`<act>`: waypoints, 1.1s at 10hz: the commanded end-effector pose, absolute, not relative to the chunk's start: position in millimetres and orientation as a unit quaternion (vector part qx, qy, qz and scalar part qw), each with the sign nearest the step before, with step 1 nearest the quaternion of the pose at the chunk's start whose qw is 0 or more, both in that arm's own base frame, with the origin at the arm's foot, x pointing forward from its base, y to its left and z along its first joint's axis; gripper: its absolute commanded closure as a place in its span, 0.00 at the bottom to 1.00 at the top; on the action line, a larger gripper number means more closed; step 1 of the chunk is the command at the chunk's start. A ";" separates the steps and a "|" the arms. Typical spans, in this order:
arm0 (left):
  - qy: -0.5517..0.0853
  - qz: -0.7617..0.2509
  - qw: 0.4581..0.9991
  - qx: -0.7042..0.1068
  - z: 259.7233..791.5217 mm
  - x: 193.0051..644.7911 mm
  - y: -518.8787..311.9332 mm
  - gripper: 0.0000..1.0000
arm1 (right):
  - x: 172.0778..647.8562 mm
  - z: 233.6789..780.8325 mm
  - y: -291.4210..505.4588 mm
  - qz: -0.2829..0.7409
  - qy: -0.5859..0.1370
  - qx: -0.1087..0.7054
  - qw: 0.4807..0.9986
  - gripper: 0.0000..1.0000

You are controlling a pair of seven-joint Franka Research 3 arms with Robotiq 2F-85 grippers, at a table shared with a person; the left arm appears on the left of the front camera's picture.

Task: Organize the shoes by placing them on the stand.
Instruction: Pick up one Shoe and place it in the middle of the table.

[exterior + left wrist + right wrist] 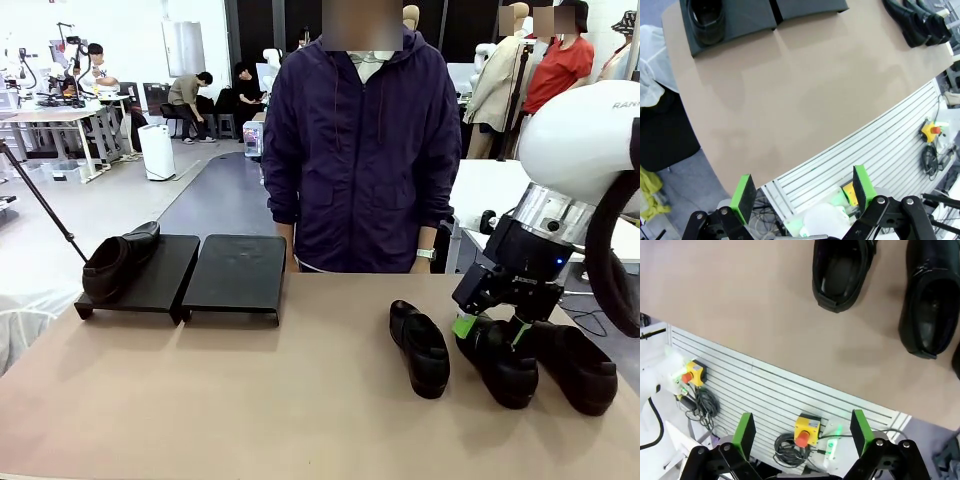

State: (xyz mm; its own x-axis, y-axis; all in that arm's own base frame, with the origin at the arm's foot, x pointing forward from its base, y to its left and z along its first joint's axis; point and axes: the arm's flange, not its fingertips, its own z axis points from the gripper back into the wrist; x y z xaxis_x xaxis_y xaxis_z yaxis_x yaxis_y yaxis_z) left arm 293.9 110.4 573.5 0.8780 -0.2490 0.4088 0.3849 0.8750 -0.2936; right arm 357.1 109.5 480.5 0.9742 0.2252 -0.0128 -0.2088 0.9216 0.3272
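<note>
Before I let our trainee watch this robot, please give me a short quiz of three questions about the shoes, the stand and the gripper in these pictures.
1. How many shoes lie on the table, not on the stand?
2. True or false: the one shoe on the stand sits on its right panel, as the robot sees it.
3. The right gripper is: A) open and empty; B) shut on a shoe; C) shut on the stand.
Key: 1) three; 2) false, it sits on the left panel; 3) A.
</note>
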 end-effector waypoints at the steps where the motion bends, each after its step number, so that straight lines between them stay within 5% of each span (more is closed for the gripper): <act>1: -0.180 -0.168 0.951 -0.187 574.3 293.5 111.7 0.00 | 388.5 475.9 122.6 0.070 -0.005 0.157 0.985 0.00; 7: -0.180 -0.168 0.951 -0.187 574.3 293.5 111.7 0.00 | 483.9 418.4 185.6 0.044 0.020 0.125 0.991 0.00; 11: -0.180 -0.168 0.951 -0.187 574.3 293.5 111.7 0.00 | 502.5 363.3 211.7 0.004 0.027 0.084 0.996 0.00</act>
State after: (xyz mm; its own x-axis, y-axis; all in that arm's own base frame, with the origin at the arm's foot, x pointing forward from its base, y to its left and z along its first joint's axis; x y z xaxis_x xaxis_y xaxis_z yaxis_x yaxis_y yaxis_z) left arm 293.8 110.4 573.8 0.8778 -0.2491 0.4091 0.3850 0.8750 -0.2934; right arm 493.9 202.0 365.0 0.9958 0.0661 -0.0639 -0.0517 0.9772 0.2060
